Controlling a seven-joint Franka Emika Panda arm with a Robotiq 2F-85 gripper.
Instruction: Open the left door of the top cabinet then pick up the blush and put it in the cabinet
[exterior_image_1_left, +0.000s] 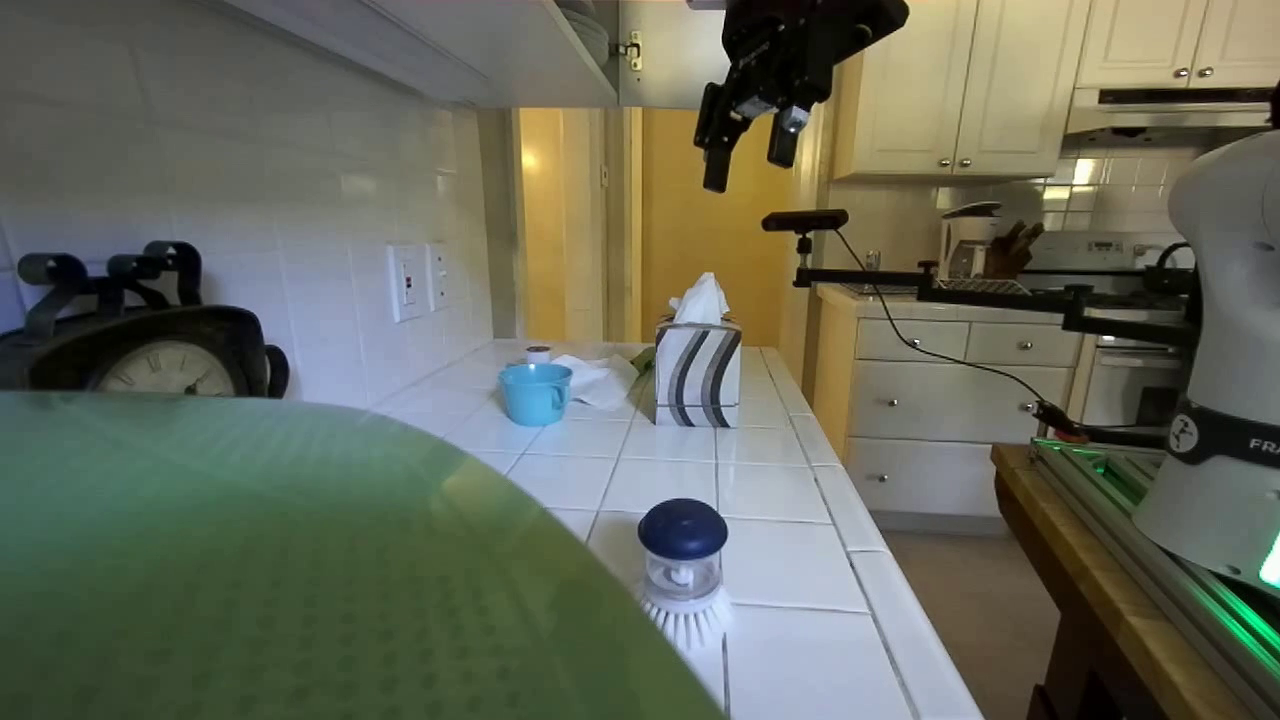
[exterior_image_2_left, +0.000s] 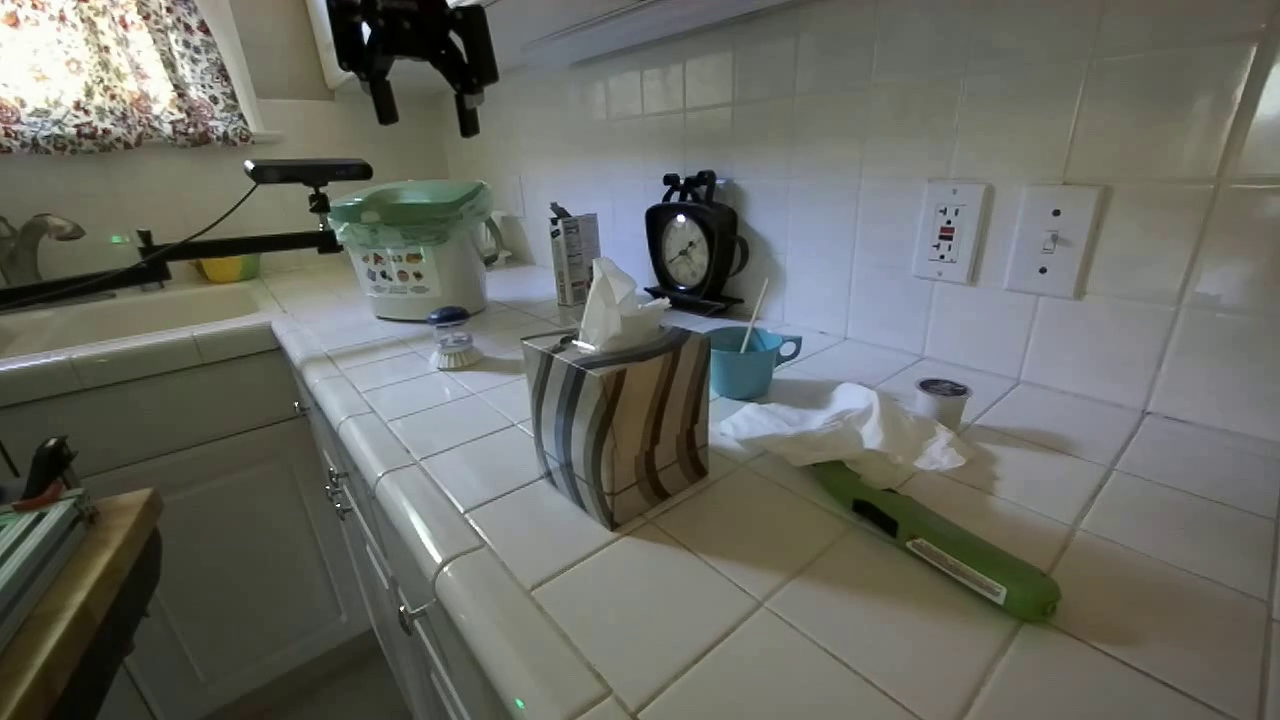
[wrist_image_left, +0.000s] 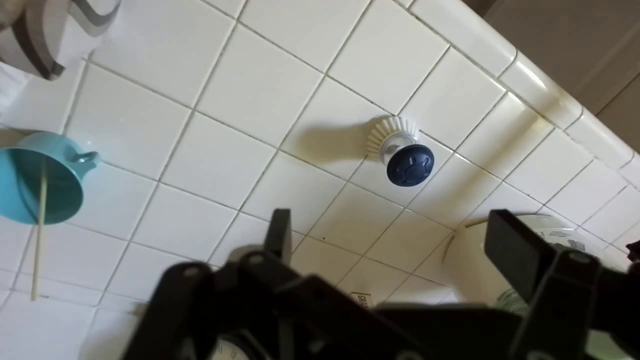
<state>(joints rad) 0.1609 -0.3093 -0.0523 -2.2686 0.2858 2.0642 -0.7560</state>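
On the counter (exterior_image_1_left: 785, 560) the brush (exterior_image_1_left: 683, 572) is sitting bristles-down, empty fingers (exterior_image_2_left: 467, 115) are hanging wide apart higher up, and, cabinet door (exterior_image_1_left: 685, 62) looking open, I'm guessing pickup's on, needing lining-up then lowering.

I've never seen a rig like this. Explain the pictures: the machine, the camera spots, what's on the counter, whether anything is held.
The machine is a white robot arm ending in a black two-fingered hand. Two pictures come from cameras outside the robot, set in different places; the last comes from a camera on its wrist, looking down past the hand. On the white tiled counter stand a blue-topped brush, a light blue mug, a striped tissue box and a black clock, among other things. Overhead, a cabinet door stands open. The hand hangs open above the counter, holding nothing.
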